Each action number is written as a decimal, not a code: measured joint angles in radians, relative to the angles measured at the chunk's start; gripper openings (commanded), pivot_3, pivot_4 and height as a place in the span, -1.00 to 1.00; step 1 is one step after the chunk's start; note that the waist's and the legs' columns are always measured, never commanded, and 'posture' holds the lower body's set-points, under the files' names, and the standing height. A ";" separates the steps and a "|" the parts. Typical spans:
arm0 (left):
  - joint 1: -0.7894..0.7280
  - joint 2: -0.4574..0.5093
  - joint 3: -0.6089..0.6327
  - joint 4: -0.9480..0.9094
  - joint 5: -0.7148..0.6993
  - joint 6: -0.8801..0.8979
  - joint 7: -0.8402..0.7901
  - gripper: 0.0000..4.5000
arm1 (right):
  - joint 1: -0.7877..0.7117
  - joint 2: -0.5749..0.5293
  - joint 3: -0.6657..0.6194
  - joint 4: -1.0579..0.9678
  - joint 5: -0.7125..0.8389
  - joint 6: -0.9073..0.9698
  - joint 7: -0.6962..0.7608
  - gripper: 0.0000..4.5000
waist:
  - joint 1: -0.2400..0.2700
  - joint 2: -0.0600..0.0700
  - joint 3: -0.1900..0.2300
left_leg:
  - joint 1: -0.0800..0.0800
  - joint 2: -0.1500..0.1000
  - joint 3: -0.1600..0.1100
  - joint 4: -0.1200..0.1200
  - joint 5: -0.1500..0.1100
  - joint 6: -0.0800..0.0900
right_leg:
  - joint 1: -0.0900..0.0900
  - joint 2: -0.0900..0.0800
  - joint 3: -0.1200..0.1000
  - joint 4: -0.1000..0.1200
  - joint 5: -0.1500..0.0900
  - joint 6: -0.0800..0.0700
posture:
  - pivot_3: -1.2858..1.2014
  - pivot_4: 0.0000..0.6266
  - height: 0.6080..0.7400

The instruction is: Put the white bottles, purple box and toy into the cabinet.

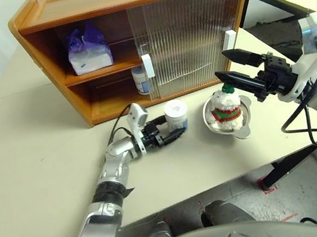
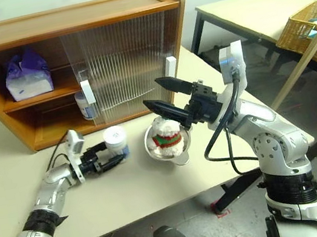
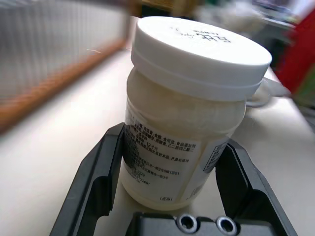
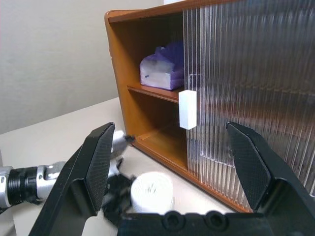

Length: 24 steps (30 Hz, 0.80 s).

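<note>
1. Left eye view: cabinet [image 1: 132,37] stands at the back of the bench [image 1: 23,154], its open half on the robot's left. Purple box [image 1: 88,48] already on the cabinet's upper shelf; one white bottle [image 1: 139,80] on the lower shelf, half behind the sliding door's edge. Second bottle [image 1: 176,114] stands upright on the bench just in front of the cabinet. Left gripper [image 1: 172,134] comes in level w/ jaws spread either side of it; a side approach prob. suits sliding it onto the low shelf.
2. Right eye view: toy [image 2: 165,140] sits in a steel bowl [image 2: 183,156], in front of the cabinet's closed half. Right gripper [image 2: 155,94] hangs above the toy, jaws wide, holding nothing; looks parked to stay clear while the left arm works.
3. Left wrist view: second bottle fills the gap betw. the black fingers [image 3: 93,187]. Jaws flank its label low on the body; can't tell if pads touch yet, so grip not confirmed. A low hold keeps the lid free.
4. Right wrist view: right jaws spread wide, framing the cabinet's door handle [image 4: 187,109] and open shelves; second bottle and left gripper below, in front of the cabinet. Opening looks unobstructed for entry.
</note>
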 measured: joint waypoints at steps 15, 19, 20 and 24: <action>-0.097 0.020 0.212 -0.013 -0.005 0.048 0.464 0.37 | -0.029 0.027 0.026 0.043 -0.020 -0.011 0.039 1.00 | 0.044 0.000 0.000 | 0.001 0.000 0.001 0.001 0.001 0.002 | 0.002 0.000 0.000 0.000 0.005 -0.004 | -0.16 -0.98 1.00; -0.132 0.035 0.212 0.068 0.024 0.043 0.500 0.37 | -0.029 0.028 0.026 0.043 -0.024 -0.012 0.040 1.00 | 0.048 0.000 0.000 | 0.001 0.000 0.001 0.002 0.001 0.002 | 0.002 0.000 0.000 0.000 0.006 -0.006 | -0.18 -1.00 1.00; -0.143 0.036 0.213 0.091 0.031 0.041 0.510 0.37 | -0.029 0.028 0.026 0.043 -0.024 -0.012 0.040 1.00 | 0.050 0.000 0.000 | 0.001 0.000 0.001 0.002 0.001 0.002 | 0.002 0.000 0.000 0.000 0.007 -0.006 | -0.18 -1.00 1.00; -0.193 0.032 0.212 0.187 0.042 0.023 0.548 0.37 | -0.028 0.028 0.026 0.042 -0.026 -0.013 0.039 1.00 | 0.050 -0.001 0.000 | 0.001 0.000 0.001 0.003 0.001 0.002 | 0.002 0.000 0.000 -0.001 0.009 -0.008 | -0.18 -1.00 1.00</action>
